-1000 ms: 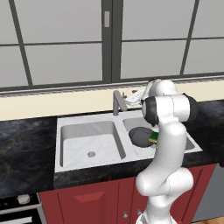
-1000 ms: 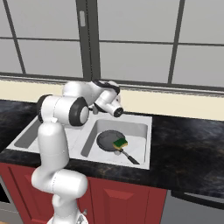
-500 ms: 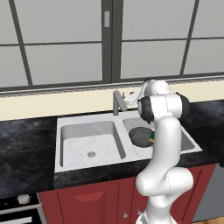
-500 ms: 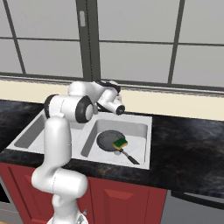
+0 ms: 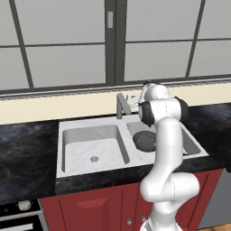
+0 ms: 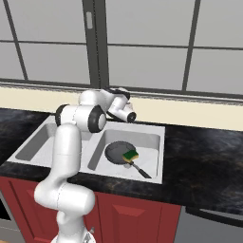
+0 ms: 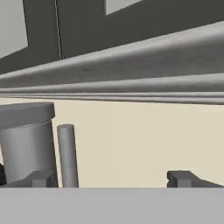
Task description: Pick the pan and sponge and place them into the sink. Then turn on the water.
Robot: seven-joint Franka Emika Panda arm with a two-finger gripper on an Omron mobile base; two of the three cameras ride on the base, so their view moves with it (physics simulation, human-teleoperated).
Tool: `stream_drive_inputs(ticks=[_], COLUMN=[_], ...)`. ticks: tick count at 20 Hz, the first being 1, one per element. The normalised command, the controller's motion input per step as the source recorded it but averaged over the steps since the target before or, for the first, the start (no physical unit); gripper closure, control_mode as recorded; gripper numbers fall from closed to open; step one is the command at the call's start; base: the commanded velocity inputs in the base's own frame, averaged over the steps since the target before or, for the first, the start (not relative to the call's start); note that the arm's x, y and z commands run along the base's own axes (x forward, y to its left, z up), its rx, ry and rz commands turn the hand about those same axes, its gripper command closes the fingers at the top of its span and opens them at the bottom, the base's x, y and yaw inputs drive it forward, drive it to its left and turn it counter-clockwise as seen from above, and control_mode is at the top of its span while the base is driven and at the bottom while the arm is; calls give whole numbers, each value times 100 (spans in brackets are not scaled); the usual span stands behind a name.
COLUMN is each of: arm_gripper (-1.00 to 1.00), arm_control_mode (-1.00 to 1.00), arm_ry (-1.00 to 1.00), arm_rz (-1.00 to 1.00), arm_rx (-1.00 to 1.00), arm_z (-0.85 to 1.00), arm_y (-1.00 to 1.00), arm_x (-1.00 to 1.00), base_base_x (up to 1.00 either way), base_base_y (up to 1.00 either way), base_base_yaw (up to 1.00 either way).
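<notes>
We have the claw spread wide and holding nothing, up at the back edge of the sink, with the faucet's thin lever between the tips, toward the left one. The risk: if we push on from here, the tips could slide past the lever or jam against the stem, leaving the water off. The pan lies flat in the right basin, round and black, handle toward the front right corner; the sponge, yellow under green, rests on it.
</notes>
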Motion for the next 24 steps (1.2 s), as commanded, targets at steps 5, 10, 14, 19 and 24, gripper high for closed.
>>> stream_drive_inputs(ticks=[5, 10, 14, 19, 24], arm_gripper=[-100, -100, -100, 100, 100], arm_control_mode=[-100, -100, -100, -100, -100], arm_ry=[6, 6, 3, 1, 2], arm_rz=[0, 0, 0, 0, 0], arm_rx=[1, 1, 1, 1, 4], arm_z=[-21, -21, -24, -18, -7], arm_y=[1, 1, 15, 10, -4], arm_x=[35, 35, 21, 7, -11], base_base_x=[0, 0, 0, 0, 0], base_base_y=[0, 0, 0, 0, 0], base_base_yaw=[0, 0, 0, 0, 0])
